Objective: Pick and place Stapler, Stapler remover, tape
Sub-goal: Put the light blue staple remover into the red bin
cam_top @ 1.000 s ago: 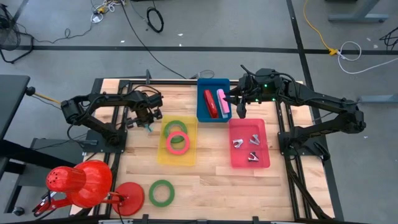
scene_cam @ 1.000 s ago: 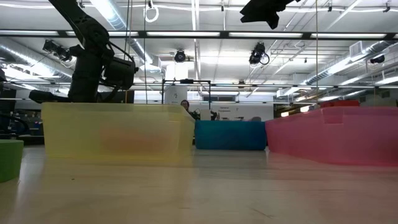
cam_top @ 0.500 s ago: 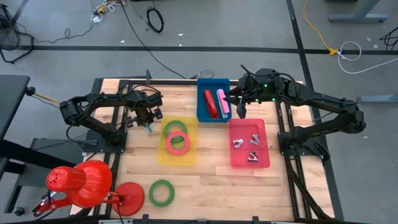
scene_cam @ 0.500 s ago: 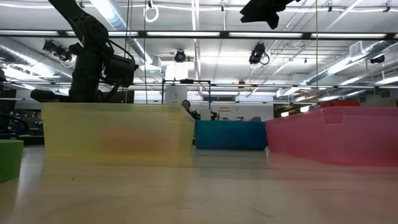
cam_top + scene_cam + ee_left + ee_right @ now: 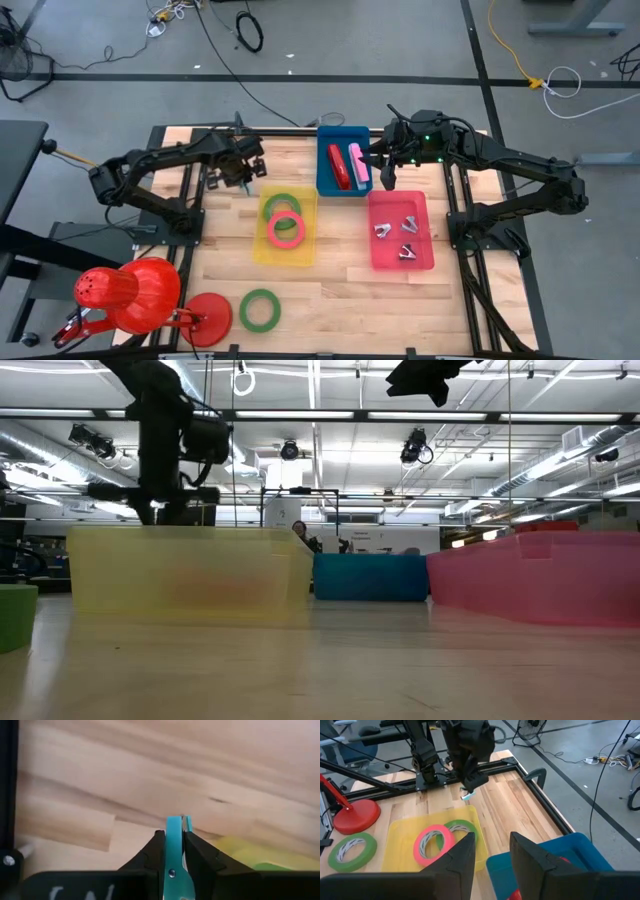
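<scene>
Holding clear of the bench [image 5: 340,275], left gripper [image 5: 243,172] has jaws clenched on a teal stapler remover [image 5: 173,845], long axis running along the fingers. Pink bin [image 5: 401,231] lies well right, past yellow bin [image 5: 284,228]. Right gripper [image 5: 385,168], beside blue bin, jaws released.

Counts, high view: 3 bins – 1 yellow bin [image 5: 257,245], 1 blue bin [image 5: 325,178], 1 pink bin [image 5: 385,255].
3 tape rolls: green tape in yellow bin [image 5: 284,203], pink tape [image 5: 286,229], loose green tape on table [image 5: 260,310].
2 staplers: red stapler [image 5: 338,166], pink stapler [image 5: 359,163].
3 staple removers approx. in pink bin [image 5: 397,232].
2 arms.
1 red lamp [image 5: 128,295].
</scene>
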